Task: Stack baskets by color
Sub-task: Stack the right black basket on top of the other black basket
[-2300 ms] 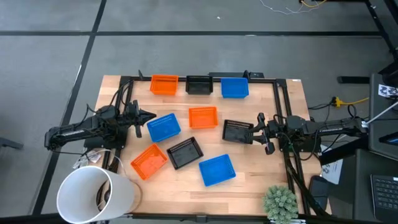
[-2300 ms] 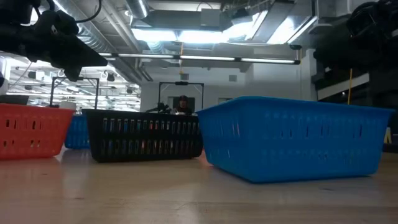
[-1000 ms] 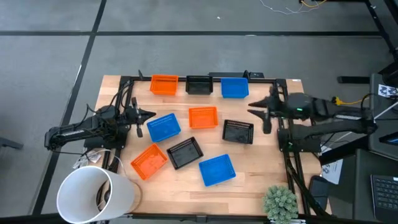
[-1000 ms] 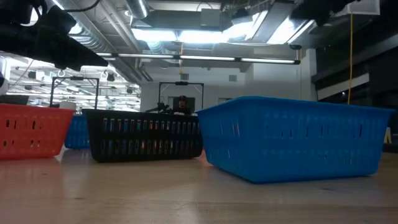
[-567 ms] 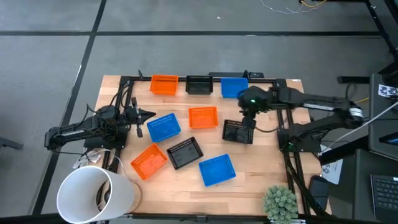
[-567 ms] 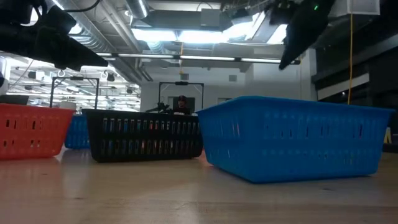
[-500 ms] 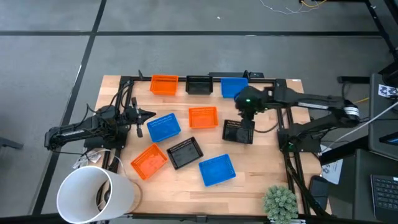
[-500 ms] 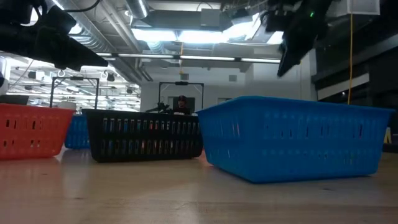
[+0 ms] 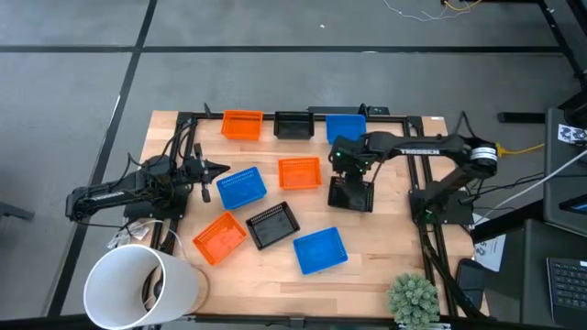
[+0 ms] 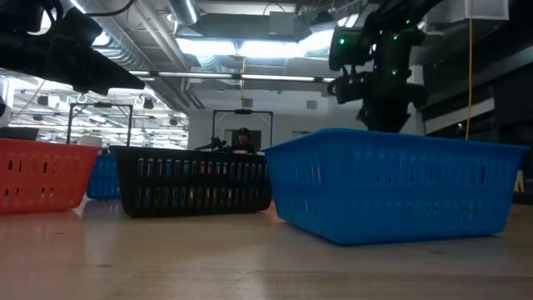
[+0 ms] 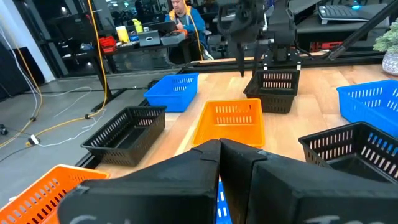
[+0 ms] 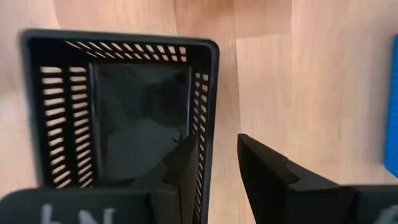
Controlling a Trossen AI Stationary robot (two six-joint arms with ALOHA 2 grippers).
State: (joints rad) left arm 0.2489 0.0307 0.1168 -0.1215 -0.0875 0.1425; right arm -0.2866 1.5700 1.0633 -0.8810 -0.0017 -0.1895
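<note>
right gripper (image 12: 214,168) part open, fingers straddling one wall of black perforated plastic basket (image 9: 351,193) right of centre, high view | left gripper (image 9: 223,170) closed, idle centre-left | risk: off-centre wall pinch, basket tilts or slips

From table height, the right gripper (image 10: 385,125) comes down out of the ceiling lights, its dark wrist dotted with green lamps, and its fingertips drop out of sight behind the rim of a big blue basket (image 10: 391,187) directly below it. To that pincer's left stands a black basket (image 10: 194,181), farther left an orange basket (image 10: 43,175), with another blue basket (image 10: 103,177) peeking between them. Far behind, a person (image 10: 243,140) sits.
</note>
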